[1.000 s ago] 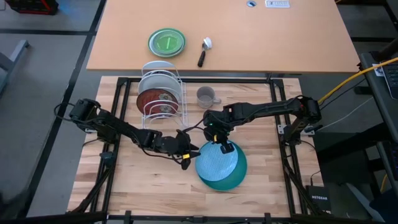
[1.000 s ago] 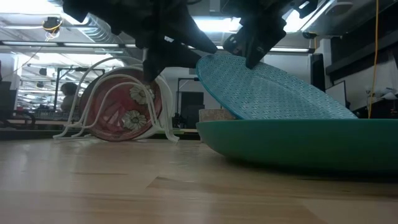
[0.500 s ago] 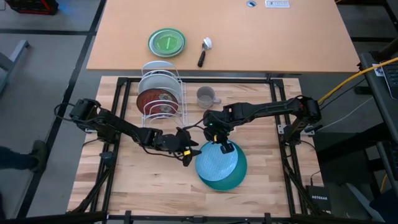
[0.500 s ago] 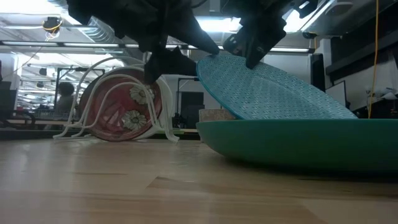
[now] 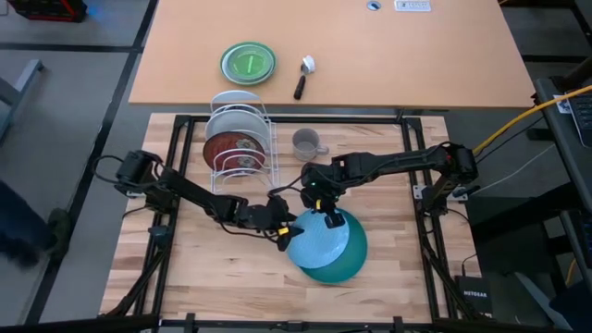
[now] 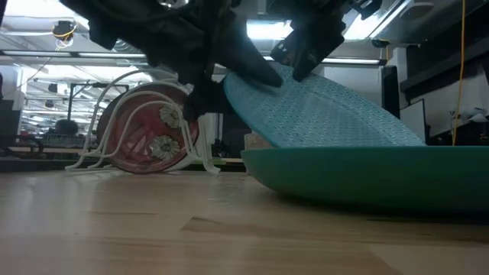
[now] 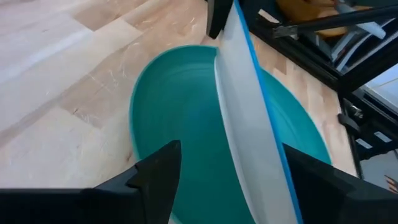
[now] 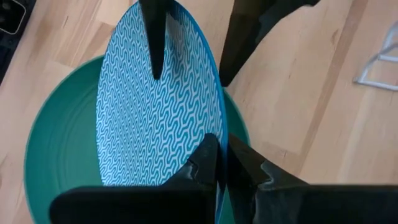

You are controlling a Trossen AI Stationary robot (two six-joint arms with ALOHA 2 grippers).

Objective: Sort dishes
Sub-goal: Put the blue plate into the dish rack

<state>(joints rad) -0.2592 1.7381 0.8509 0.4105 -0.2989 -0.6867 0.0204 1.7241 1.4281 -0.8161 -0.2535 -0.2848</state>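
The light blue plate (image 5: 319, 242), with a wave pattern, stands tilted on the teal plate (image 5: 344, 265) at the table's near middle. My right gripper (image 5: 326, 217) is shut on its raised far rim. My left gripper (image 5: 287, 233) is open at the plate's left rim. In the left wrist view one finger (image 7: 155, 171) stands on each side of the plate's edge (image 7: 245, 118). The dark red patterned plate (image 5: 236, 148) and a white plate (image 5: 239, 100) stand upright in the white wire rack (image 5: 264, 139). The grey mug (image 5: 307, 143) stands beside the rack. My right gripper pinches the light blue plate's raised rim (image 8: 211, 127) between its two fingers, one on the patterned top and one on the underside. It comes slanting down from the far side. The plate is tilted, its lower edge (image 6: 397, 134) resting in the teal plate. My left gripper straddles the plate's left rim (image 8: 186, 25); I cannot tell whether a finger touches it.
On the far tabletop lie a small green plate (image 5: 248, 62) and a dark-handled utensil (image 5: 303, 76). Bare wood (image 5: 213, 268) lies near and left of the teal plate. The black frame rails (image 5: 176, 166) run along the work surface's edges.
My left gripper has gone down and toward the table's right, onto the light blue plate's left rim, which now stands between its fingers. In the low view the plate's raised edge has shifted a little to the left. My right gripper keeps its hold.
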